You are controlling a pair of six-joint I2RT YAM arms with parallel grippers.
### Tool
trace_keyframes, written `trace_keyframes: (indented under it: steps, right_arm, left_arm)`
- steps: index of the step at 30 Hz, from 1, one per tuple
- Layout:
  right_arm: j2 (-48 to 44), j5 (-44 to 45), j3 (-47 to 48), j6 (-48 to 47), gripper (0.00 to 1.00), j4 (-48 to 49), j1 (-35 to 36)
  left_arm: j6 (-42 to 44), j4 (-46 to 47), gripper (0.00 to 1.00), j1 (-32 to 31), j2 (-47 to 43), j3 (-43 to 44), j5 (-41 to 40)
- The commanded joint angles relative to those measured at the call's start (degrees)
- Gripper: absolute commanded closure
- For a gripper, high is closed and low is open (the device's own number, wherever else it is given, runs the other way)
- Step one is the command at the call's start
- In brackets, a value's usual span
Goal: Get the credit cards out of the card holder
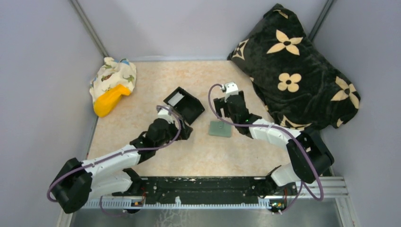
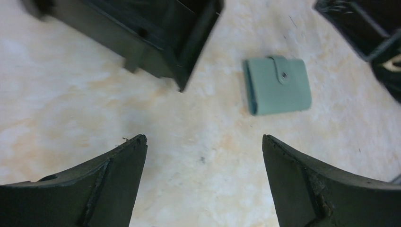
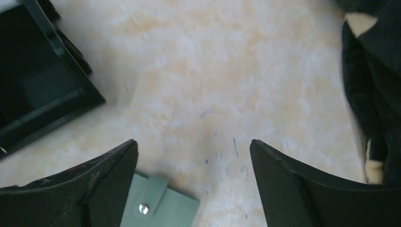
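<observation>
The card holder (image 1: 220, 128), a sage-green wallet, lies shut and snapped flat on the table's middle. It shows in the left wrist view (image 2: 278, 85) and in the right wrist view (image 3: 161, 208) at the bottom edge. No credit cards show; they are hidden. My left gripper (image 1: 184, 126) is open and empty, to the left of the wallet (image 2: 203, 146). My right gripper (image 1: 226, 106) is open and empty just beyond the wallet (image 3: 194, 149).
A black plastic box (image 1: 184, 105) lies tipped beside the left gripper. A black blanket with cream flowers (image 1: 293, 71) fills the back right. A printed cloth with a yellow object (image 1: 111, 87) sits at the back left.
</observation>
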Motion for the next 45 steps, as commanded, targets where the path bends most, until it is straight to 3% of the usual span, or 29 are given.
trace_keyframes:
  steps: [1,3,6,9,16,19,27,43,45]
  right_arm:
    - [-2.8,-0.74,-3.34,4.65,0.18,-2.25,-0.24]
    - [-2.64,-0.6,-4.32,5.97,0.3,-2.26,-0.24]
    - [-1.42,0.98,-4.89,7.08,0.57,-3.08,-0.53]
    - [-0.38,0.75,-5.17,7.94,0.69,-3.26,-1.34]
    - [1.15,-2.66,-7.66,9.05,0.74,-1.63,-1.46]
    - [0.84,-4.53,-9.56,10.92,0.82,-1.97,-1.49]
    - [-5.11,-11.1,-13.19,11.92,0.9,-5.42,-0.43]
    - [-10.67,-10.12,-15.46,14.16,0.91,-8.1,6.9]
    - [-11.73,-8.42,-15.02,13.52,0.85,-8.66,6.88]
  left_arm:
    - [-0.63,5.52,0.04,-7.63,4.76,3.77,-3.23]
    - [-1.3,6.43,0.04,-9.99,6.84,4.21,-3.45]
    - [-1.49,6.58,0.04,-11.43,9.31,5.29,-3.25]
    - [-1.07,6.21,0.04,-12.12,10.0,5.66,-3.79]
    - [0.08,5.61,0.03,-12.2,8.62,5.25,-3.26]
    - [-0.93,3.97,0.02,-12.17,8.1,5.36,-4.22]
    - [-5.32,3.13,0.02,-12.22,7.13,3.54,-5.47]
    - [-5.78,2.43,0.02,-12.16,4.28,1.83,-8.48]
    - [-5.79,2.28,0.02,-12.22,5.09,2.28,-8.01]
